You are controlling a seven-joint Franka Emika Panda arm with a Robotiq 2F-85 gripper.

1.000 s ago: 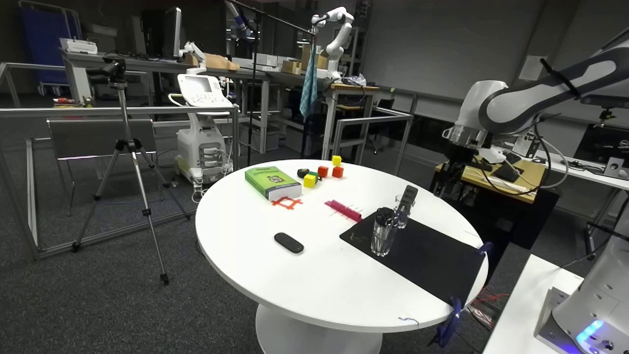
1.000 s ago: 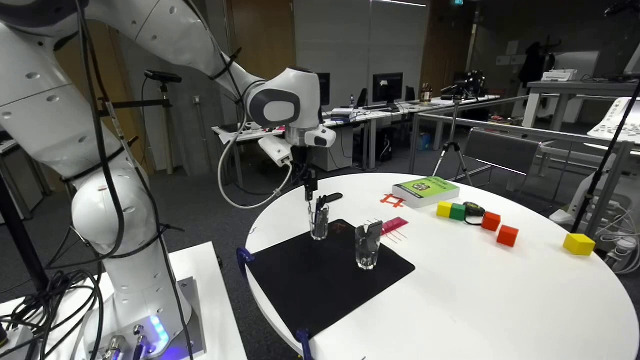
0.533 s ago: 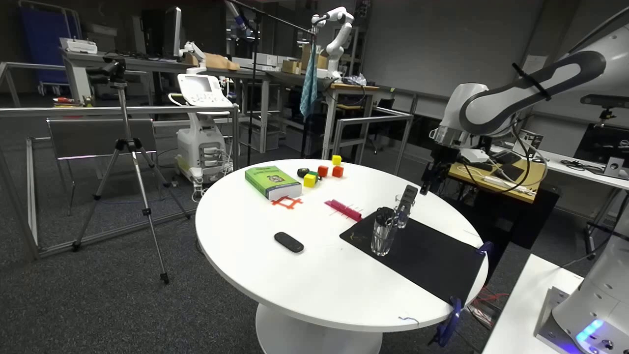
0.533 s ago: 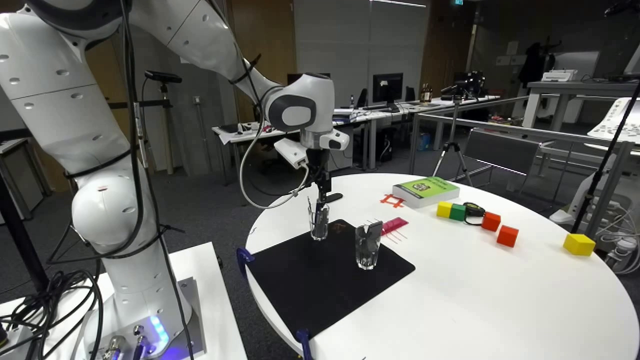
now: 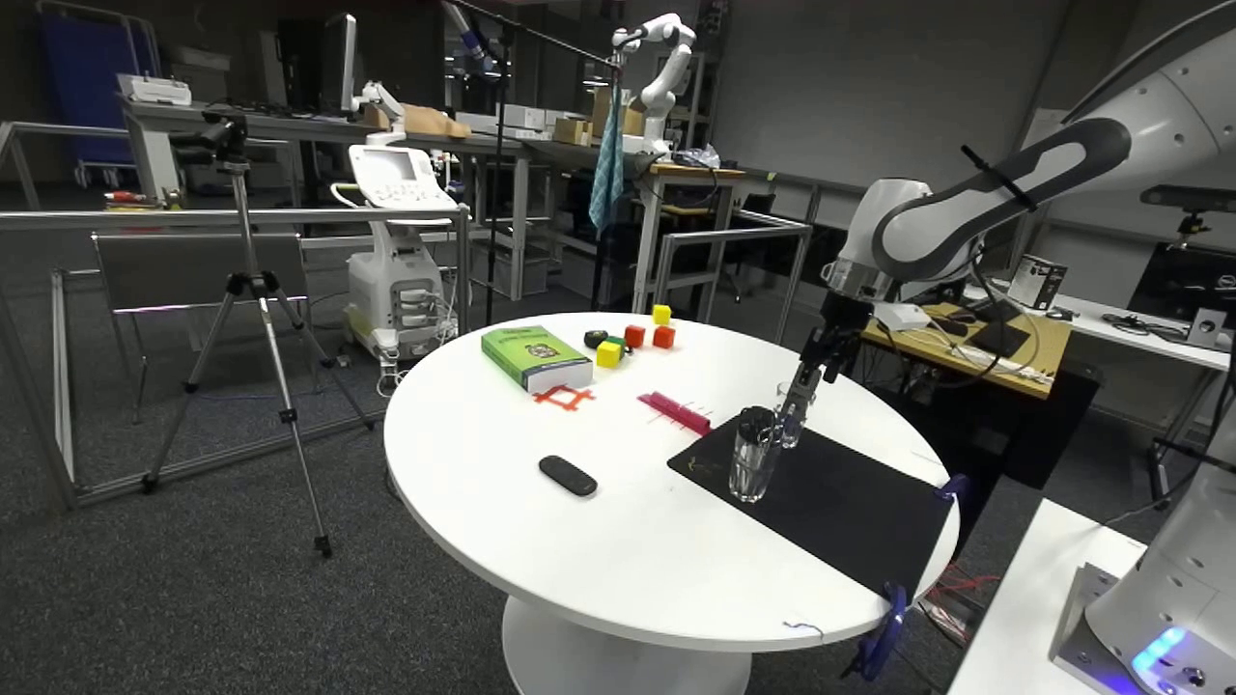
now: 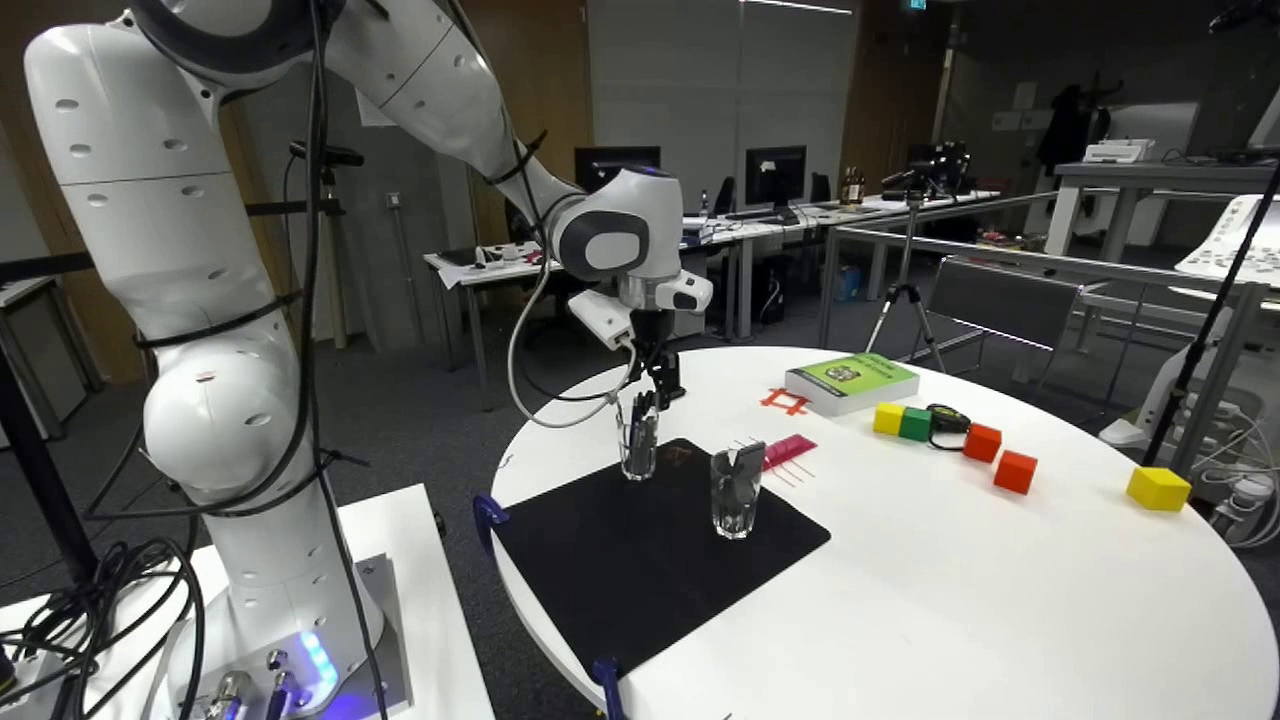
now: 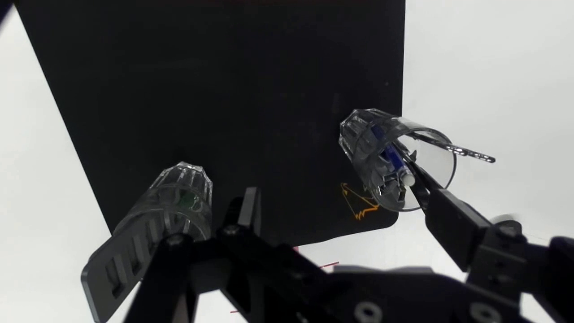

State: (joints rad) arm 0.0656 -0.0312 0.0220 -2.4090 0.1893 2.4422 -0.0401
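Observation:
My gripper (image 7: pixel 343 202) is open and holds nothing. It hangs above the two glasses, as both exterior views show (image 5: pixel 821 365) (image 6: pixel 662 385). One clear glass (image 7: pixel 365 150) holds a blue pen (image 7: pixel 394 159), a drill-like metal bit (image 7: pixel 471 153) and black-handled items; it also shows in the exterior views (image 5: pixel 748 478) (image 6: pixel 638 460). My right finger overlaps a black handle from this glass; I cannot tell if they touch. The other glass (image 7: pixel 190 190) holds a dark grey slotted strip (image 7: pixel 119 269), left of my left finger. Both glasses stand upright on a black mat (image 7: pixel 246 89).
On the round white table (image 5: pixel 502 521) lie a green book (image 5: pixel 536 357), a black oblong case (image 5: pixel 568 476), red tape marks (image 5: pixel 563 398), a pink strip (image 5: pixel 676 413) and several cubes (image 6: pixel 1015 471). Blue clamps (image 5: pixel 884 627) grip the mat's edge.
My gripper has moved forward and down over the table to above the glasses, leftward in one exterior view and rightward in the opposite one. The glasses and table objects have not moved.

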